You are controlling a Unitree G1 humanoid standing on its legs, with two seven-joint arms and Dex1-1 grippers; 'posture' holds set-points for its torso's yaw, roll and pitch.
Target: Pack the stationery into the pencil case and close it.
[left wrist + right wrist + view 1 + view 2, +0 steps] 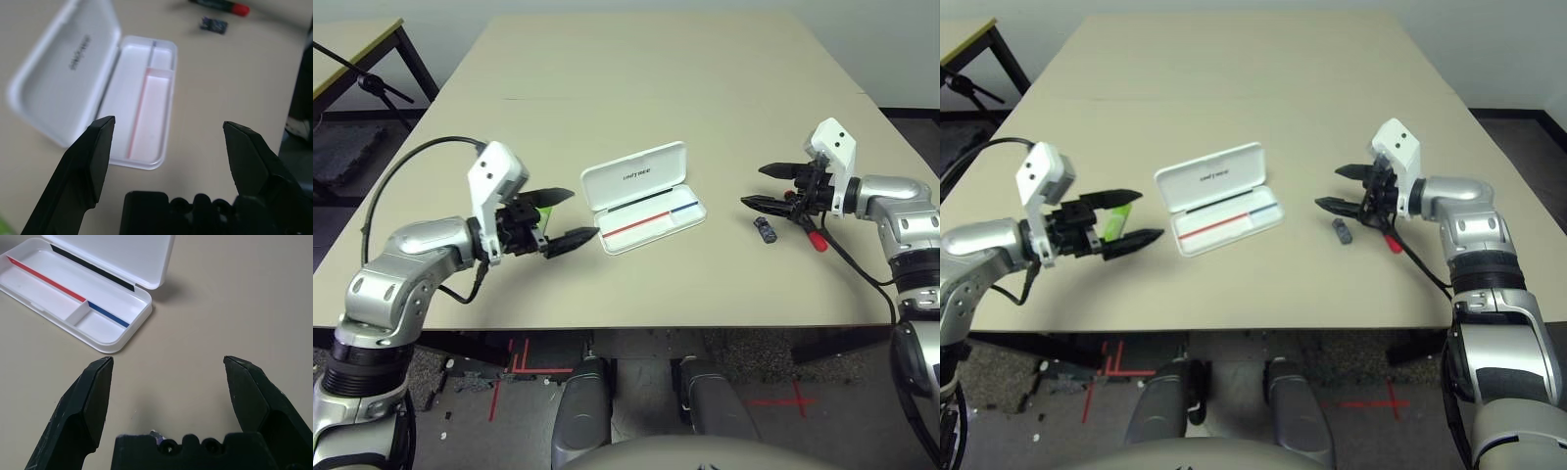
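Pencil case (644, 198) mid-tabletop, lid up: stiff, light, slippery, likely best pressed at lid edge. Left gripper (564, 217) and right gripper (773, 186) wide open, empty.

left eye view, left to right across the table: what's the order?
left end effector → pencil case, lid open → dark block → red marker, with the right end effector hovering over those last two, so its slot is unclear.
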